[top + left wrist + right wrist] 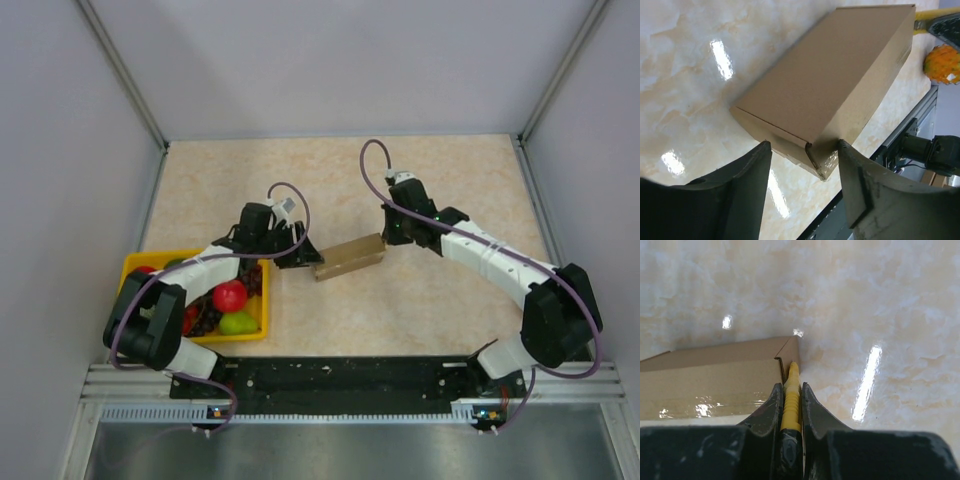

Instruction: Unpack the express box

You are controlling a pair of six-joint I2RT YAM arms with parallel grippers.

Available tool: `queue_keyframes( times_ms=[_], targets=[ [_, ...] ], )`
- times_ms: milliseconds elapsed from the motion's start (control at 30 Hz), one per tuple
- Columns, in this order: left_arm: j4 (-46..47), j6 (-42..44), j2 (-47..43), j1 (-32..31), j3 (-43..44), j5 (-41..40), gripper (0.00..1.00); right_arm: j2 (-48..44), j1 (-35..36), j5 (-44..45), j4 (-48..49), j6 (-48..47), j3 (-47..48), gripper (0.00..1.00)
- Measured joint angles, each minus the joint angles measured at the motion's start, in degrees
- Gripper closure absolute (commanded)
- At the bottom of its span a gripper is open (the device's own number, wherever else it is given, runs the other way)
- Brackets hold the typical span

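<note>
The express box [349,257] lies closed on the bench [450,170]. The left jaws are held partly open astride one end (presumably to steady it), gripping nothing; the right jaws are clamped on a yellow tool [791,395] set against its corner seam.

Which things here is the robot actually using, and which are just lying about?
In use: flat brown cardboard express box; slim yellow tool, clamped in the right gripper; left gripper, open at the box's end.
Lying about: yellow plastic tray; the fruit in it.
</note>
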Motion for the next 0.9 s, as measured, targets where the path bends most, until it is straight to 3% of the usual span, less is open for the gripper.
queue_keyframes(
  times_ms=[33,133,367,600,900],
  targets=[
    [-1.4,0.9,-0.2,-0.3,0.3,-0.7,0.28,0.0,-0.2,0.0,0.6,0.2,0.1,1.00],
    [-6.1,4.5,-0.5,-0.8,2.6,-3.5,0.23,-0.1,-0.5,0.3,1.9,1.1,0.2,1.00],
    [-14.3,12.0,-0.1,-0.9,13.2,-9.6,0.19,-4.2,-2.8,0.9,2.1,2.4,-0.7,1.00],
    [-17.0,18.6,3.0,-1.7,21.8,-8.9,0.17,-8.8,-4.3,0.7,1.8,2.6,-1.5,1.00],
    [-23.1,29.6,13.1,-13.8,33.6,-10.4,0.15,-13.9,-6.1,-2.4,1.2,2.3,-5.6,1.00]
  ],
)
